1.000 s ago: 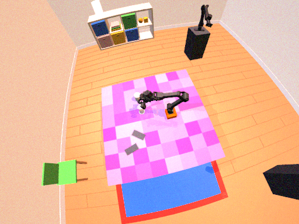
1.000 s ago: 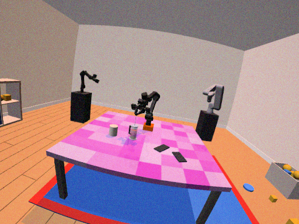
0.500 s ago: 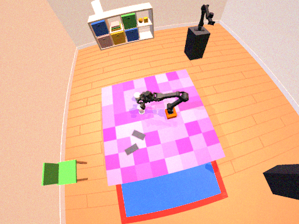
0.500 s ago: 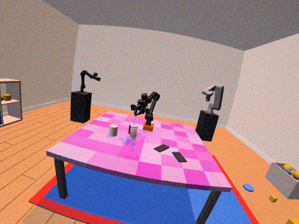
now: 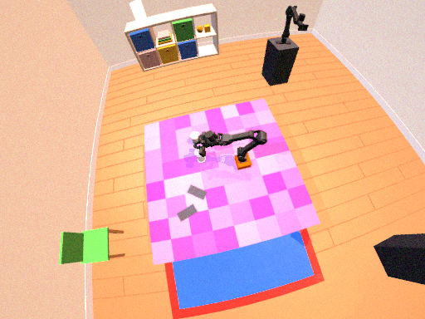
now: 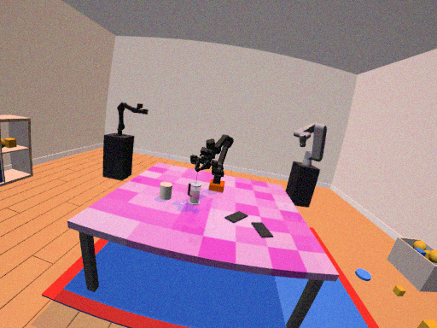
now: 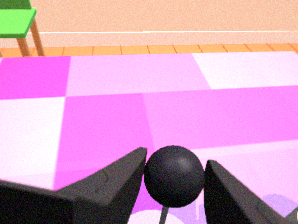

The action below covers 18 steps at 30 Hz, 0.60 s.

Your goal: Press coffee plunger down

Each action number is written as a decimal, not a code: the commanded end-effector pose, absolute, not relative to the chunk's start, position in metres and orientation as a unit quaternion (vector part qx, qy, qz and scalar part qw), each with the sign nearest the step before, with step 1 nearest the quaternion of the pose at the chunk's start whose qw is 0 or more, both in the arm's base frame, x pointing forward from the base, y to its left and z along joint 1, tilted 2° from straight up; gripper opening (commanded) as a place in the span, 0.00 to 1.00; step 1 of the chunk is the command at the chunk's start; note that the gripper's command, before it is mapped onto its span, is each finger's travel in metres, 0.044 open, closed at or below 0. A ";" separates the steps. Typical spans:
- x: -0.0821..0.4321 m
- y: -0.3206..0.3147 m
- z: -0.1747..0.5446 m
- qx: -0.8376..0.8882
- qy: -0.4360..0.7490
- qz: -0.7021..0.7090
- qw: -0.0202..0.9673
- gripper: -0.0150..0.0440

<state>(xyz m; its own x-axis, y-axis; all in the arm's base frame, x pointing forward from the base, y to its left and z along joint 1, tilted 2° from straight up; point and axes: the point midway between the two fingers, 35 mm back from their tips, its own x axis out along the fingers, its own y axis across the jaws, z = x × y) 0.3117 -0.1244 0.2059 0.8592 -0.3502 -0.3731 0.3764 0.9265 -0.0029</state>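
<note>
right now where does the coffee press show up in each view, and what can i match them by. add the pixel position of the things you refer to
top: just left of centre, mostly under the claw (image 5: 202, 153) (image 6: 197, 167) (image 7: 174, 176), white rim (image 5: 201, 159) showing
exterior: the coffee press (image 6: 195, 194) is slightly left of centre, below the claw
wrist: only its black plunger knob (image 7: 174, 176) and rod (image 7: 164, 215) are plain, bottom centre
shared landmark: pink checkered tabletop (image 5: 261, 203) (image 6: 218, 248) (image 7: 100, 120)

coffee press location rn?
In the exterior view the coffee press stands upright on the checkered table, right of the pale canister, below the gripper and left of the orange base.
</note>
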 end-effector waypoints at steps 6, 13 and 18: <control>0.310 -0.124 0.161 0.041 0.230 -0.187 0.954 0.45; 0.312 -0.125 0.149 0.041 0.230 -0.187 0.954 0.45; 0.315 -0.127 0.142 0.041 0.230 -0.187 0.954 0.45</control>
<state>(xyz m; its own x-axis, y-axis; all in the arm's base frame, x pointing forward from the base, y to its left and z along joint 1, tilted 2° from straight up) 0.3219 -0.1290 0.1844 0.8665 -0.3547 -0.3512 0.3778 0.9259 -0.0029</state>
